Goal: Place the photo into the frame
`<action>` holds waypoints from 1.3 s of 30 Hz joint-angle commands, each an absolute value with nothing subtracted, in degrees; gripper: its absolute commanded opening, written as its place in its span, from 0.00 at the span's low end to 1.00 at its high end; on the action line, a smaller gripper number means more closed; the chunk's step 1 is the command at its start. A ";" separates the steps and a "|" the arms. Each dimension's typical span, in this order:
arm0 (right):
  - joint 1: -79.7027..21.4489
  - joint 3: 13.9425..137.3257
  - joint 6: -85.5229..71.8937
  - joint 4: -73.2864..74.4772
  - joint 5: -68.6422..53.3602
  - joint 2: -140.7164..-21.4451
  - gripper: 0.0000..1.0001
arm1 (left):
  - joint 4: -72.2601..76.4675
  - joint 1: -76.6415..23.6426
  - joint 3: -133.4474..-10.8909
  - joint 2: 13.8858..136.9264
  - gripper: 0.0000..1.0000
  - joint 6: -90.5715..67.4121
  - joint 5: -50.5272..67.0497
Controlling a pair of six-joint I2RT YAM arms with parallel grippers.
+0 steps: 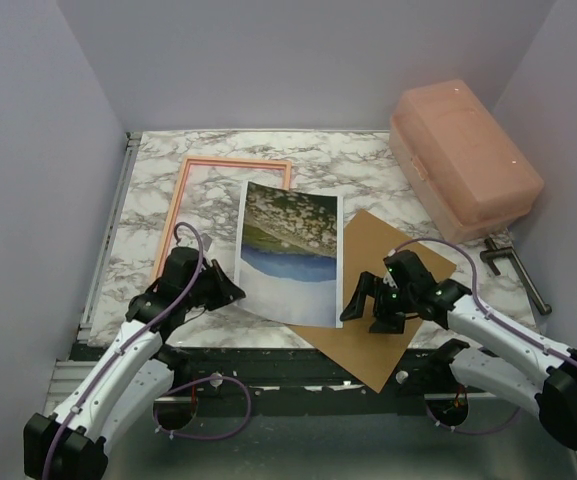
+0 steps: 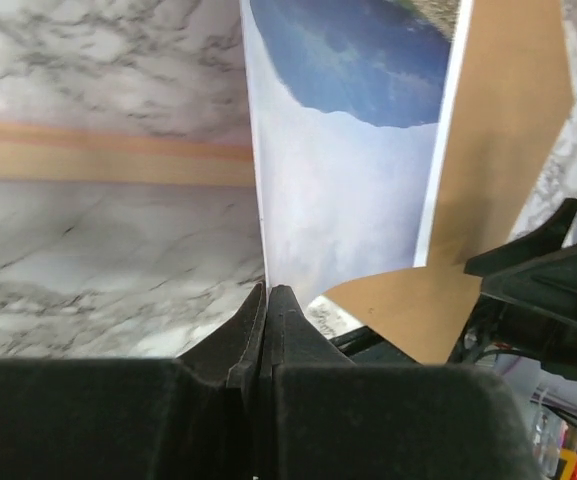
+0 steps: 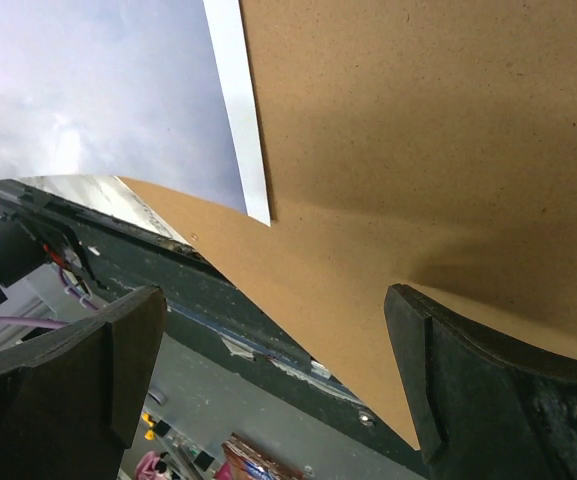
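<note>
Left end effector [image 2: 266,295] pinched on photo [image 2: 343,200] edge — clear from wrist view | right end effector [image 3: 276,305] spread wide above board [image 3: 418,140]

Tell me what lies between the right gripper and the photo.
Only a bare strip of the brown backing board: the photo overlaps its left edge, and the open right gripper is over it. The top external view shows this.

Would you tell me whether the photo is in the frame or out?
Out: the photo lies skewed across the frame's right side and onto the board, left gripper pinching its edge.
</note>
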State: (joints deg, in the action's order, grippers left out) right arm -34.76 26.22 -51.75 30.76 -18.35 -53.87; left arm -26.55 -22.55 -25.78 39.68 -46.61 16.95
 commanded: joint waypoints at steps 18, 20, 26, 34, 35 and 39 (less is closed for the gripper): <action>-34.55 40.76 -45.37 22.96 -16.74 -74.55 1.00 | -51.67 -21.58 -34.45 38.48 0.36 -54.74 -9.63; -34.07 42.21 -44.90 22.19 -17.51 -76.51 1.00 | -52.17 -21.54 -35.57 38.45 0.65 -54.03 -9.69; -31.99 44.55 -43.82 18.63 -21.21 -80.96 1.00 | -52.62 -21.53 -37.19 37.07 0.81 -51.67 -8.38; -26.63 43.72 -45.58 6.23 -32.50 -87.61 0.95 | -44.36 -21.51 -32.09 34.84 0.81 -50.23 2.76; -25.89 43.47 -46.17 4.37 -34.44 -88.51 0.93 | -43.77 -21.53 -31.60 34.80 0.81 -50.27 3.47; -25.09 43.82 -47.97 -3.49 -40.44 -93.07 0.82 | -42.02 -21.53 -30.26 34.71 0.80 -50.13 5.65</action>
